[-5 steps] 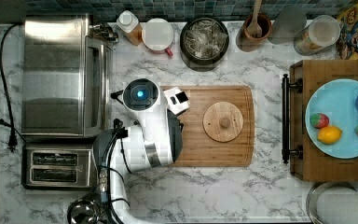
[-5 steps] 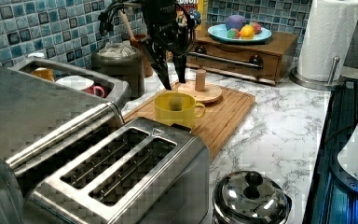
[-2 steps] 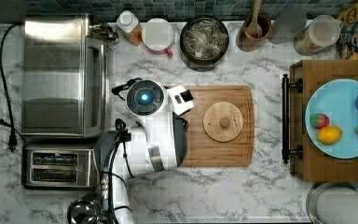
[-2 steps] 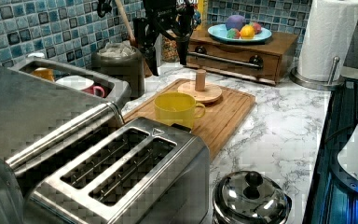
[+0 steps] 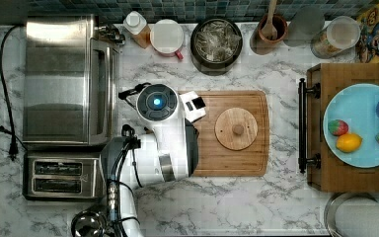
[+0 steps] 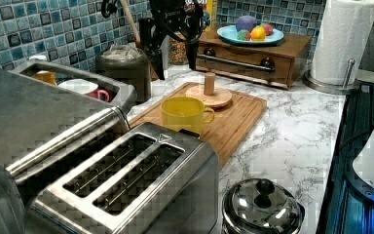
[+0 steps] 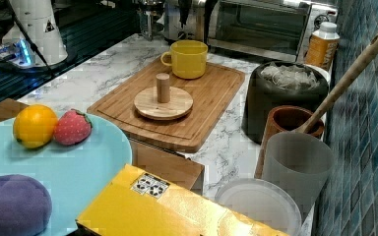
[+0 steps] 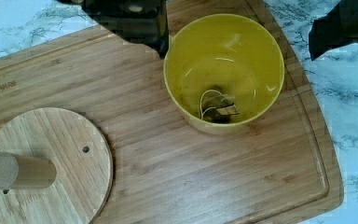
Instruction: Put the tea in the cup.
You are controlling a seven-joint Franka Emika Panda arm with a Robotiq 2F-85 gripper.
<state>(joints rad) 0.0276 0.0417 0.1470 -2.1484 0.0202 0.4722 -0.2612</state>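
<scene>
– One tea sachet (image 8: 216, 108) lies inside the yellow mug (image 8: 223, 70) on the cutting board (image 8: 168, 177).
– End effector (image 6: 177, 70)?
– Fingers spread wide, empty, above the mug. Red mug (image 5: 167, 37) sits beside the black jar (image 5: 216, 42).

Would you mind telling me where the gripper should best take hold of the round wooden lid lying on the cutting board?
Grip the upright knob at the middle of the wooden lid, coming straight down from above. The lid lies flat on the cutting board, so its thin rim offers little purchase, while the knob stands clear, with the yellow mug well apart.
</scene>
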